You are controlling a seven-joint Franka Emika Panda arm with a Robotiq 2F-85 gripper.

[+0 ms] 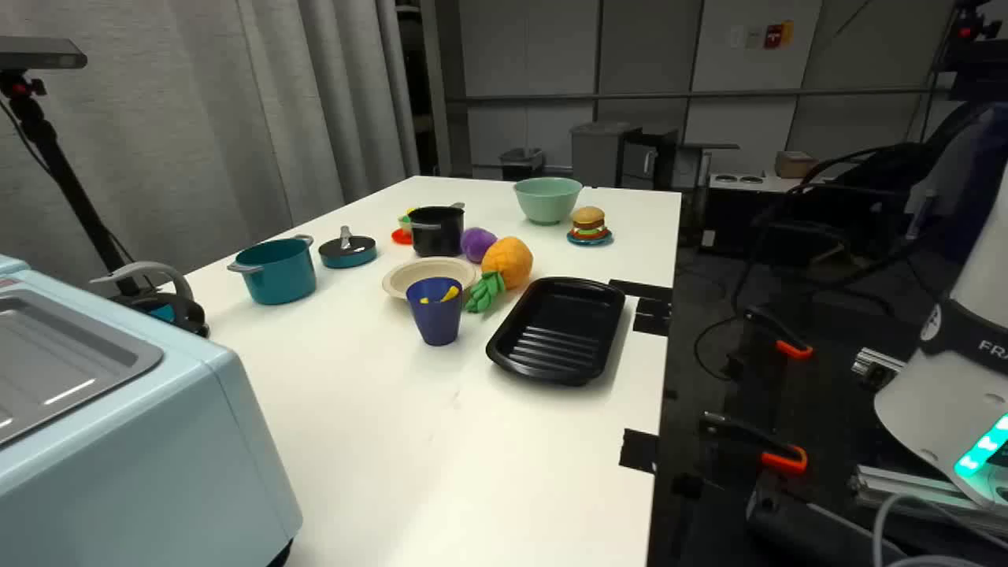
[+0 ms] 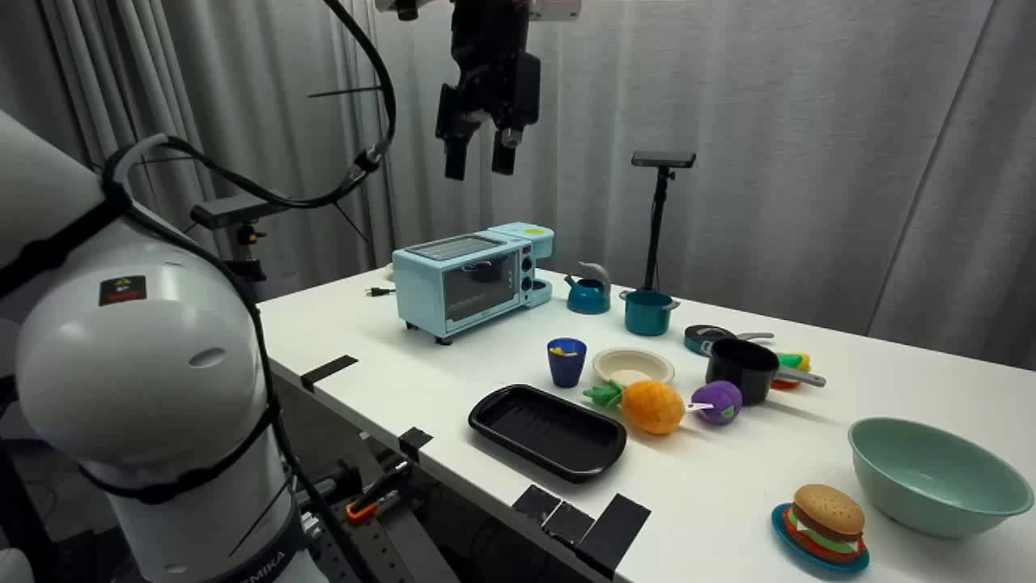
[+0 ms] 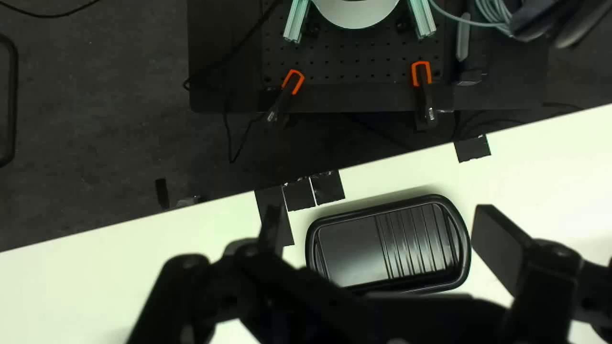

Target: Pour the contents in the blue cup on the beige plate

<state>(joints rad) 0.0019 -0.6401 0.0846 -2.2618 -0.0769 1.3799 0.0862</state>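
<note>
The table (image 1: pixel 394 472) takes up most of my view, w/ the oven (image 2: pixel 465 279) on it. I've got the gripper (image 2: pixel 479 162) up high, fingers (image 2: pixel 456 159) unclenched, wide apart. Blk tray (image 2: pixel 538 429) sits nr the table edge; beige plate (image 2: pixel 634 366) nearby; blue cup (image 2: pixel 566 372) upright just beside that plate, yellow bits (image 1: pixel 450 294) inside.

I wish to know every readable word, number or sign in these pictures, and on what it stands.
"FRA", cut off: on the robot arm's dark band, in an exterior view.
"EMIKA": on the robot arm's dark band, in an exterior view.
Too small to read: arm sticker, red wall sign, band's round emblem, purple toy's white tag.
</note>
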